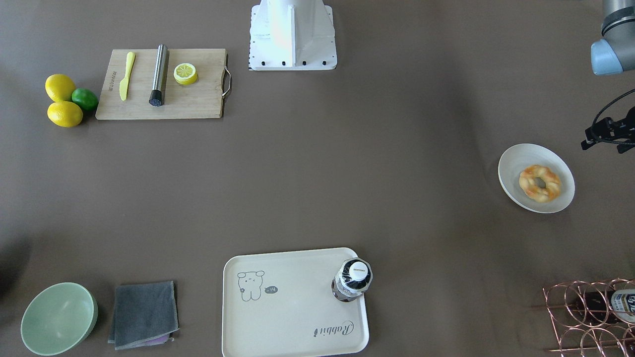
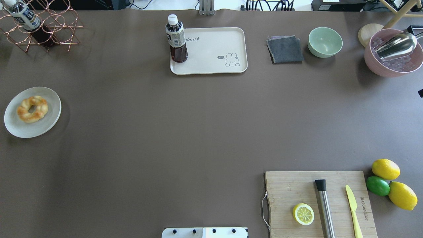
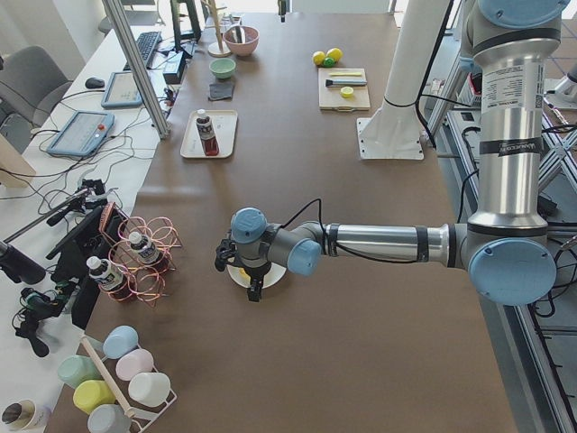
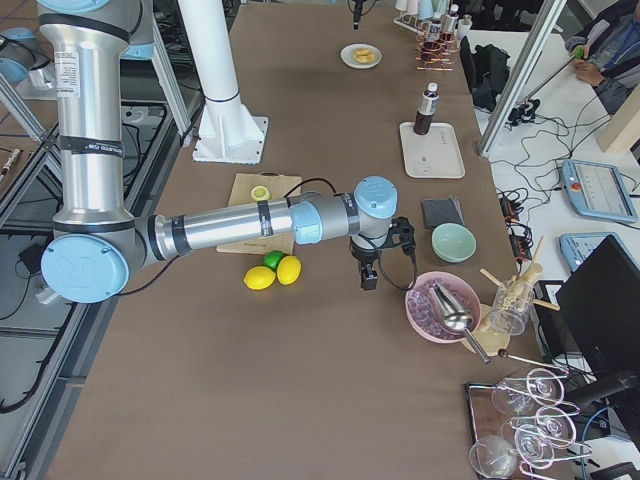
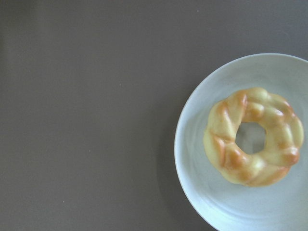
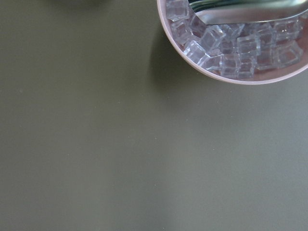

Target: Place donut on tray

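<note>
**Donut sits on its plate, far from the tray**

The donut (image 1: pixel 540 183) lies flat on a round white plate (image 1: pixel 516 163) near the table's end on the robot's left. It is yellow with orange-brown spots and a hole in the middle.

The tray (image 1: pixel 292 317) is well apart from it, at the table's far side from the robot. It has the word "Rabbit" in curly letters in one corner. In another corner is a grey rabbit drawing (image 2: pixel 232 59) with a little speech bubble that looks like "hi". A bottle (image 2: pixel 176 41) of dark drink stands upright on the tray, just beside the word. Its label and white cap have writing, but it is too small to read.

The left gripper (image 3: pixel 255 290) hangs close by the plate, not touching the donut. Its fingers are wide apart.

The right gripper (image 4: pixel 367 280) hangs over the table near a pink bowl (image 4: pixel 418 322) of ice cubes. Its fingers are wide apart too.

The wooden cutting board (image 2: pixel 297 185) has a line of letters on it that I cannot read
</note>
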Robot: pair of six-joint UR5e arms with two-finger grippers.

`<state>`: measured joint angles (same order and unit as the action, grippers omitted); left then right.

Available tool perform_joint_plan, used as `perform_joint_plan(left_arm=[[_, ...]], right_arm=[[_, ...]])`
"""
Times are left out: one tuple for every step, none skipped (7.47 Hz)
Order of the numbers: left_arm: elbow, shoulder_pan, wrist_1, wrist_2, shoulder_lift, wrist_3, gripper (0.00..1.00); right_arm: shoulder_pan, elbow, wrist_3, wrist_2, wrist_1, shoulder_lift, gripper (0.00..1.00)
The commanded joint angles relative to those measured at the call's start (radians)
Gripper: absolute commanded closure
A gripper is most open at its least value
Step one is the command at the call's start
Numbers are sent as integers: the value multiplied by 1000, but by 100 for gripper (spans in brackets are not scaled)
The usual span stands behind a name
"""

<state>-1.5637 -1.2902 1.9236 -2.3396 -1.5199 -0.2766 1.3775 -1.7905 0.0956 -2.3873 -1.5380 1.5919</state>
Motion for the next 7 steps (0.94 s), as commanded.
perform_joint_plan(left_arm=[[181,37,169,0,-71,-65,5],[194,66,170,2,-83,-72,5],[201,72,172,3,-86,-72,5],[206,75,172,18,-92,-73,7],[223,92,173,26,-105,-75,12],[229,103,185,26,-106,-75,17],[244,109,187,26,-112,-81,26]], right_arm=[[-44,2,32,-3,78,8,0],[-46,-4,32,-10,163,40,0],[-55,23,36,-12,287,74,0],[-57,37,61,-10,312,74,0],[-60,43,102,-15,315,72,0],[-61,45,120,-18,311,72,0],[-69,48,137,-33,309,71,0]])
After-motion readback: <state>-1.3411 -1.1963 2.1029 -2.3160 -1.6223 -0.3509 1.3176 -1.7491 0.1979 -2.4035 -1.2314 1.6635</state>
